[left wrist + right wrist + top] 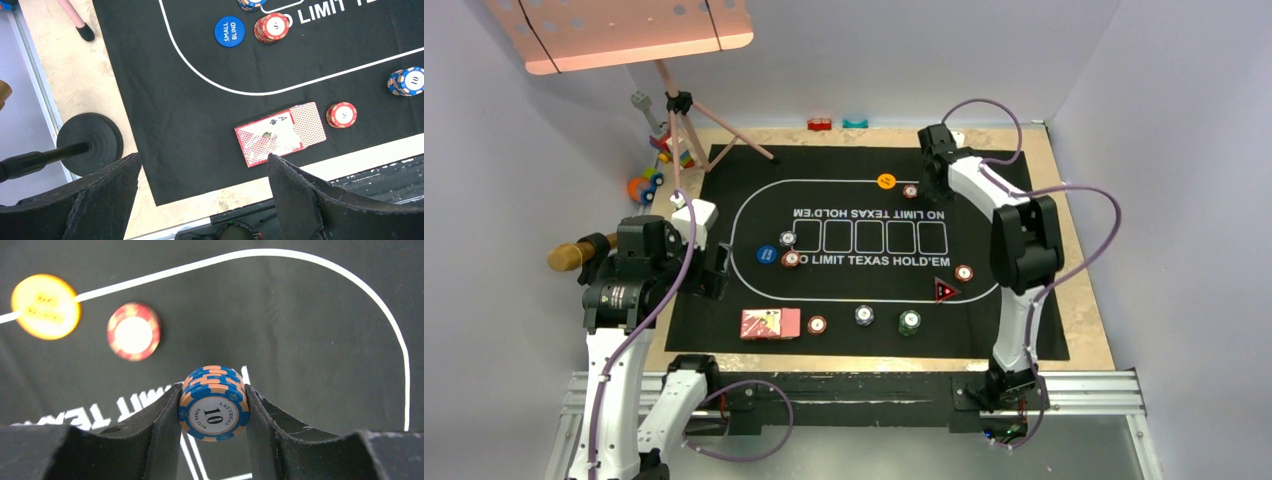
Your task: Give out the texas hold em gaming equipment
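A stack of blue-and-orange "10" poker chips sits upright between the fingers of my right gripper, which is shut on it above the far end of the black Texas Hold'em mat. From above, the right gripper hangs beside an orange button and a red chip stack. My left gripper stands open and empty over the mat's near left corner. The red-backed cards lie just beyond it. A blue small-blind button, red chips, a triangular marker and green chips rest on the mat.
A tripod stand with a pink board rises at the back left, another stand's black round foot near my left fingers. Colourful toys lie off the mat's left. Small red and teal blocks sit at the back wall.
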Motion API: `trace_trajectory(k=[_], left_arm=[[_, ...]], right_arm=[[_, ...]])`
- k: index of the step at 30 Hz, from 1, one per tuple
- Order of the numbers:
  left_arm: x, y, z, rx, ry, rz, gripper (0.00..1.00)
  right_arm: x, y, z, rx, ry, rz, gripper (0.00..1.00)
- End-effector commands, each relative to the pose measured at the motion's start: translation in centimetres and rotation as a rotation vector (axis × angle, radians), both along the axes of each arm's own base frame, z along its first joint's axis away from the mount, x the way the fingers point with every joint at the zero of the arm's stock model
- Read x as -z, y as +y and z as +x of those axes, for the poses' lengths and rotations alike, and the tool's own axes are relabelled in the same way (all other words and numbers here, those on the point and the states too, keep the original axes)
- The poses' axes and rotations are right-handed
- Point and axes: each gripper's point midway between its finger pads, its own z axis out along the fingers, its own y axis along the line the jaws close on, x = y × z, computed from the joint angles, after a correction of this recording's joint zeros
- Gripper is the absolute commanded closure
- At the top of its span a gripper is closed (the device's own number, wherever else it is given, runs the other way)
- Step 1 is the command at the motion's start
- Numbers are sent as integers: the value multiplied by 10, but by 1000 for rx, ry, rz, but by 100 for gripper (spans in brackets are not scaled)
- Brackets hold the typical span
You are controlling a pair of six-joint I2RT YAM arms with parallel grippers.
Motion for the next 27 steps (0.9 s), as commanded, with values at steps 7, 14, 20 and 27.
trace_trajectory(k=[7,14,20,27], left_arm=[[-4,0,6,-9,-25,-7,0],[-4,0,5,-6,-27,-4,0],[-4,0,5,-5,-27,-3,0],[-6,0,4,-5,-36,-2,0]], right_arm=[[20,-17,56,72,-16,-27,84],[27,-24,68,89,-16,-50,84],[35,-24,68,81,4,-44,71],[41,-19,68,65,24,-26,41]])
